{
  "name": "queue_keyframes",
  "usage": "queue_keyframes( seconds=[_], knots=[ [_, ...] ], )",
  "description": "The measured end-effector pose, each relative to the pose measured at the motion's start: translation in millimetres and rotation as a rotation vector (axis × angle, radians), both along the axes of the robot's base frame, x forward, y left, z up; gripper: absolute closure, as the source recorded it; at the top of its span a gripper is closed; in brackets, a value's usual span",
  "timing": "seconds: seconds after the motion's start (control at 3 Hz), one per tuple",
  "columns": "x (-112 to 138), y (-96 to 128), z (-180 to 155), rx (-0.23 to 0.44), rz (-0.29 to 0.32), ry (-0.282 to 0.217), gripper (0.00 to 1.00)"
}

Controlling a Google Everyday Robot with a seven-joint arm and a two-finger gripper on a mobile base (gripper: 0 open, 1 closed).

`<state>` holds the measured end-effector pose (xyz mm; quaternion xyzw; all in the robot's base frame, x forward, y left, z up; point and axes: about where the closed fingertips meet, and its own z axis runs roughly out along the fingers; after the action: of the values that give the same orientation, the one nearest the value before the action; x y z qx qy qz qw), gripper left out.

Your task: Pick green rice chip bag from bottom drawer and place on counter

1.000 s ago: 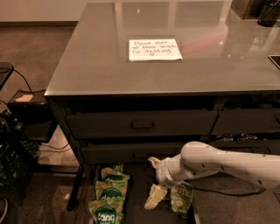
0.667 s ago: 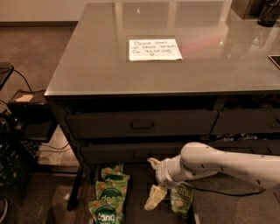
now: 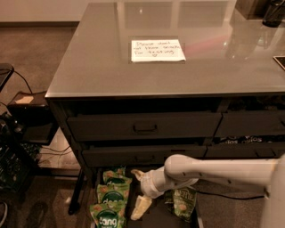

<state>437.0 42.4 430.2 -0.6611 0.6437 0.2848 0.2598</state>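
Three bright green rice chip bags lie in a column at the left of the open bottom drawer [image 3: 156,219]: one at the back [image 3: 116,177], one in the middle [image 3: 112,194], and one at the front [image 3: 107,217] with white "dang" lettering. My gripper [image 3: 138,191] hangs low in the drawer just right of the middle bag, on a white arm that reaches in from the right. Its cream fingers [image 3: 141,207] are spread open and hold nothing. The glossy grey counter [image 3: 98,67] above bears the white note [image 3: 157,50].
A paler green Kettle bag [image 3: 183,202] lies in the drawer right of the gripper, partly under the arm. Closed dark drawers with handles [image 3: 144,127] sit above. Cables and dark boxes [image 3: 26,116] stand on the floor at left. A dark object [image 3: 272,13] stands on the counter's far right.
The gripper has moved left and slightly down, closer to the column of green bags. The bags have not moved.
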Motion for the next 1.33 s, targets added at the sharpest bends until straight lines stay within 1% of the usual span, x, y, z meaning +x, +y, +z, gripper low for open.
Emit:
queue_keyframes(
  seconds=[0.33,0.67,1.0,1.33],
  knots=[
    [-1.8,51.1,-37.6,0.048,0.053,0.033,0.0],
    [-13.2,96.9,-85.6,0.08,0.089,0.105,0.0],
    [-13.0,96.8,-85.8,0.08,0.089,0.104,0.0],
    [-8.5,102.4,-109.9,0.061,0.093,0.115,0.0]
  ],
)
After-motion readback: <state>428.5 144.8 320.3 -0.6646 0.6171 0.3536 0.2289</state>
